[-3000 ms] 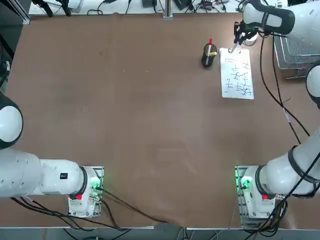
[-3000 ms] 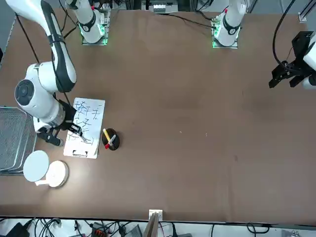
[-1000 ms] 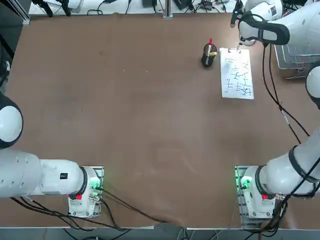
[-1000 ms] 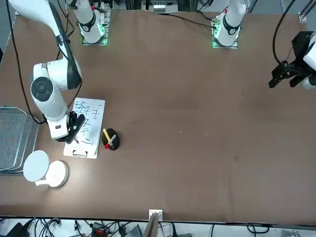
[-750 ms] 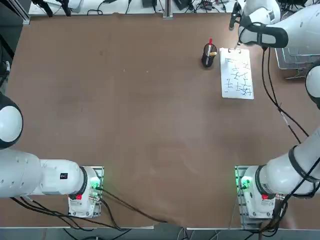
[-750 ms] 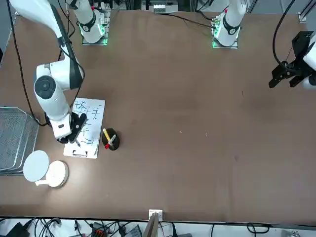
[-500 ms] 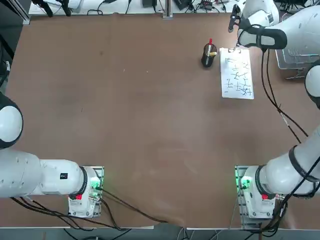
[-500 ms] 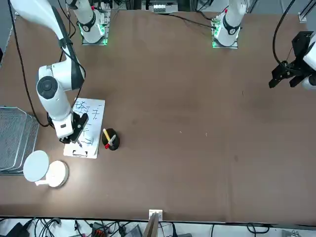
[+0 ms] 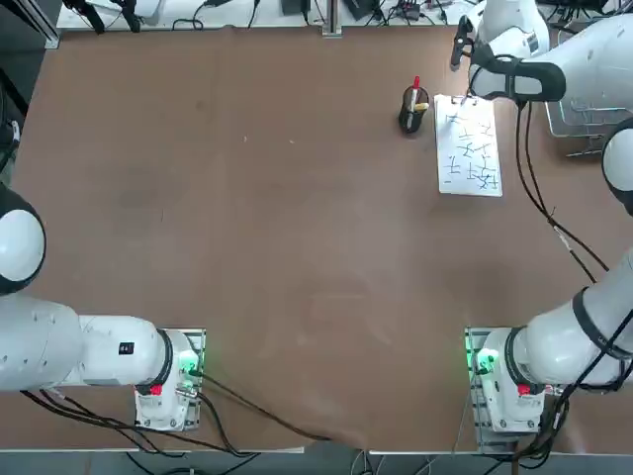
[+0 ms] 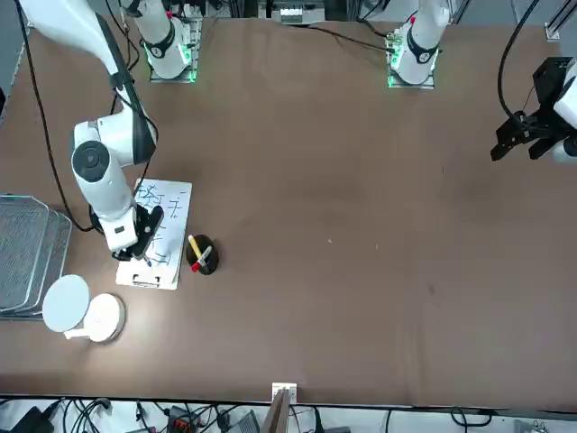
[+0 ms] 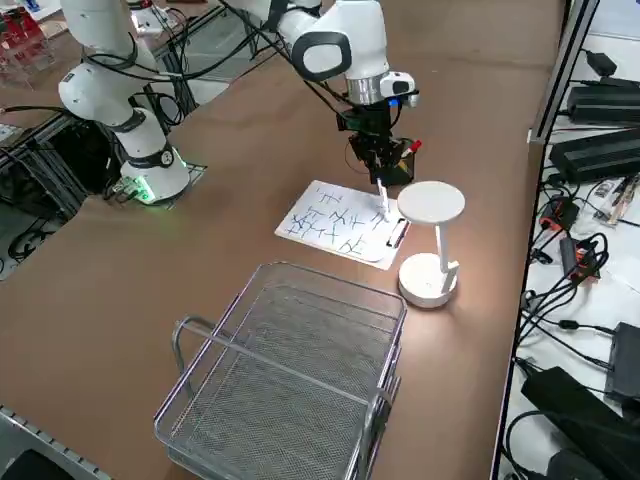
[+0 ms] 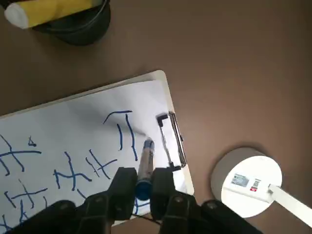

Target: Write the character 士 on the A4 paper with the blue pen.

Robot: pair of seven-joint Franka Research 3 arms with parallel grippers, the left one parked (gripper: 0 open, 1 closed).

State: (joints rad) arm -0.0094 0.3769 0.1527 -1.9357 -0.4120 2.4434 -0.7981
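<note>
2 fingers of the right gripper (image 12: pixel 144 187) pinch the blue pen (image 12: pixel 144 165), tip pointing at the clip end of the A4 paper (image 12: pixel 73 141). That sheet lies at the table's far right corner, between a black pen cup (image 9: pixel 412 111) and a white lamp (image 11: pixel 430 240).

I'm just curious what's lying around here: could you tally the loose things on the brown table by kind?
Pens: 3 (blue pen held in the right gripper, yellow pen, red-topped pen)
Clipped white A4 paper: 1
Black pen cup: 1
White round lamp: 1
Wire mesh basket: 1
Total: 7
</note>
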